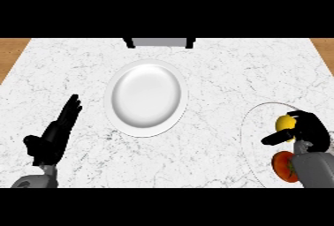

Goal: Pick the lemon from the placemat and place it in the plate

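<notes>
A yellow lemon [284, 122] lies on a round marble-patterned placemat [256, 132] at the right of the counter. My right hand [306, 129] is curled round the lemon from its right side, the thumb crossing below it, and hides part of the fruit. The white plate [146, 97] stands at the counter's middle, well to the left of the lemon, with nothing on it. At the lower left my left hand [55, 134] rests open, fingers straight and pointing up.
A red-orange fruit [284, 166] lies on the placemat just below the lemon, partly hidden by my right forearm. A dark chair back [159, 42] shows at the counter's far edge. Wooden floor shows past both far corners.
</notes>
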{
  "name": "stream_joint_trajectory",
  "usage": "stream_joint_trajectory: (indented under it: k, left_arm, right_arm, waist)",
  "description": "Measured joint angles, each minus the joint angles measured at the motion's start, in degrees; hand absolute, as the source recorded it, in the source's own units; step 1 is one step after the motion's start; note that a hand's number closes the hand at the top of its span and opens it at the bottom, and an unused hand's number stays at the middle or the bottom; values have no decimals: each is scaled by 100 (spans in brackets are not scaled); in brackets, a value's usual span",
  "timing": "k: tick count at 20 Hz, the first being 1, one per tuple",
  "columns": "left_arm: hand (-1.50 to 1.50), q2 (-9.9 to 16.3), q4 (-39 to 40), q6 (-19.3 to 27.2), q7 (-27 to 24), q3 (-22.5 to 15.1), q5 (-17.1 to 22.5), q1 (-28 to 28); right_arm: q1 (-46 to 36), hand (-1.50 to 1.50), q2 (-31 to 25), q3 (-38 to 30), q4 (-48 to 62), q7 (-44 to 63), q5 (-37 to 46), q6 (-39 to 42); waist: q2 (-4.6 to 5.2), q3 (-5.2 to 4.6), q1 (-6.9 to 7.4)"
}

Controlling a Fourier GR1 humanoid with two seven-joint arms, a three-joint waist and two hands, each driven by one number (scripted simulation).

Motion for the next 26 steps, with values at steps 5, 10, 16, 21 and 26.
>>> stream_joint_trajectory:
  k: [5,10,16,21,26]
  left_arm:
    - [0,-19,123,-84,4,133,-20,-104]
    - [0,-56,2,-114,70,156,-64,-23]
    - [0,-74,75,-117,21,186,-92,-27]
    - [0,-54,8,-106,88,221,-89,17]
    - [0,-74,-73,-121,117,211,-113,60]
  right_arm:
    - [-5,150,30,-166,93,-321,-54,63]
    - [36,150,40,-62,-25,-460,304,-35]
    - [550,150,88,816,-981,-927,910,-98]
    - [1327,150,198,1847,-2248,-1414,1344,-244]
    - [1898,150,120,2492,-3786,-1196,1857,22]
  waist:
    - [-13,-8,-3]
    - [-16,-7,0]
    - [-32,-7,-59]
    - [-26,23,-108]
    - [-4,38,-90]
